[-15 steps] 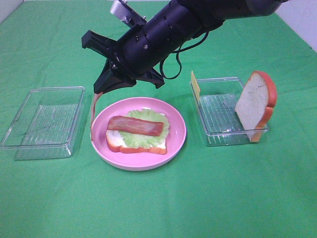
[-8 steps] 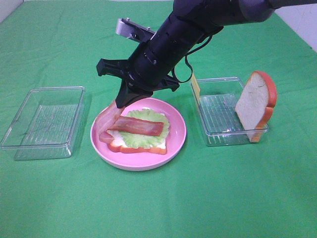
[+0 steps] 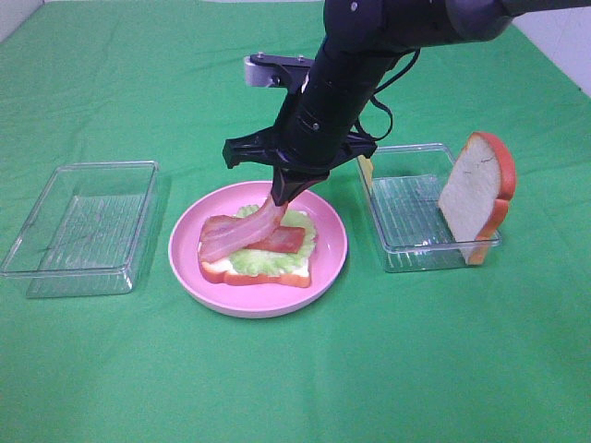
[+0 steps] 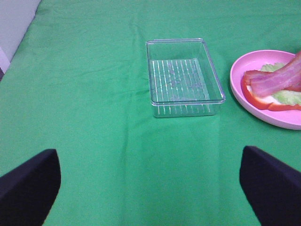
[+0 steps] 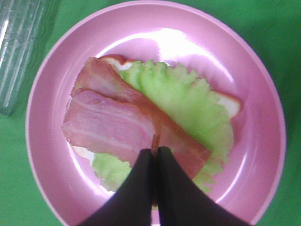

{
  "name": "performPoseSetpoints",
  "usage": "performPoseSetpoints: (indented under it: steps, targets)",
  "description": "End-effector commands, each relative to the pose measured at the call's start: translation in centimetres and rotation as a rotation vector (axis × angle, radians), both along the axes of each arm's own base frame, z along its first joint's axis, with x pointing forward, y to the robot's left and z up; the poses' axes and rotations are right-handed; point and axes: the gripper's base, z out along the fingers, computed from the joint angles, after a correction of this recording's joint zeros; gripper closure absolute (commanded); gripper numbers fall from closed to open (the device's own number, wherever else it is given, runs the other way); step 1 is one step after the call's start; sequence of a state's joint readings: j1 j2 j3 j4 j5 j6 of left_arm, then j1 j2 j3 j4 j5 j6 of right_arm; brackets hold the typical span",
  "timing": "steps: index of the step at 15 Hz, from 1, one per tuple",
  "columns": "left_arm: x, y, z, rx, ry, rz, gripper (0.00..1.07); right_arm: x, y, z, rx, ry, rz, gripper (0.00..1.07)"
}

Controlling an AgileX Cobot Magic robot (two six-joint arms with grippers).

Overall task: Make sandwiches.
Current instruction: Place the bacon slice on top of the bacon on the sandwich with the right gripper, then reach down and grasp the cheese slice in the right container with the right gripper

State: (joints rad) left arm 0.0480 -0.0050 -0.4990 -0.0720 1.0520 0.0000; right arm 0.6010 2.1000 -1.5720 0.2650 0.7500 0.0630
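A bread slice topped with lettuce and a bacon strip lies on the pink plate. My right gripper hangs over the plate, shut on one end of a second bacon strip, which droops onto the first. In the right wrist view the fingertips pinch that strip above the lettuce. A second bread slice leans in the right tray, with a yellow cheese slice at its left wall. My left gripper is open over bare cloth.
An empty clear tray sits left of the plate; the left wrist view shows this empty tray beside the plate. Green cloth covers the whole table. The right arm crosses above the table's middle.
My right gripper swung rightward from the plate's left side to over its centre, carrying the hanging bacon strip, whose free end now lies across the sandwich. The left gripper has not visibly changed.
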Motion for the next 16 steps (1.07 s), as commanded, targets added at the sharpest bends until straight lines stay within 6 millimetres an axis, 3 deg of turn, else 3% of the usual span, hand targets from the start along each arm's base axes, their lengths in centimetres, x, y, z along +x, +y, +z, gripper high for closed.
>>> performPoseSetpoints:
  steps: [1,6,7,8,9,10,12,16]
  targets:
    - [-0.3,-0.1,0.0,-0.006,-0.034,-0.004,0.1,0.2,-0.4,0.1,-0.04,-0.011,-0.013,1.07]
    - [-0.3,-0.1,0.0,-0.006,-0.034,-0.004,0.1,0.1,-0.3,0.1,-0.03,-0.004,-0.017,1.07]
    - [-0.3,-0.1,0.0,-0.006,-0.034,-0.004,0.1,0.1,-0.2,0.1,-0.029,-0.003,-0.017,1.03]
    - [-0.3,-0.1,0.0,-0.006,-0.034,-0.004,0.1,0.1,-0.3,0.1,-0.031,0.006,-0.029,0.61]
    - [-0.3,-0.1,0.0,-0.006,-0.034,-0.004,0.1,0.0,-0.4,0.3,-0.039,0.011,-0.023,0.32]
    - [-0.3,-0.1,0.0,-0.006,-0.034,-0.004,0.1,-0.1,-0.4,0.7,-0.039,0.004,-0.013,0.13]
    - [-0.3,-0.1,0.0,-0.006,-0.034,-0.004,0.1,-0.3,-0.6,1.7,-0.034,-0.019,-0.005,0.11]
    - [-0.3,-0.1,0.0,-0.006,-0.034,-0.004,0.1,-1.1,-1.5,6.5,-0.001,-0.101,-0.022,0.11]
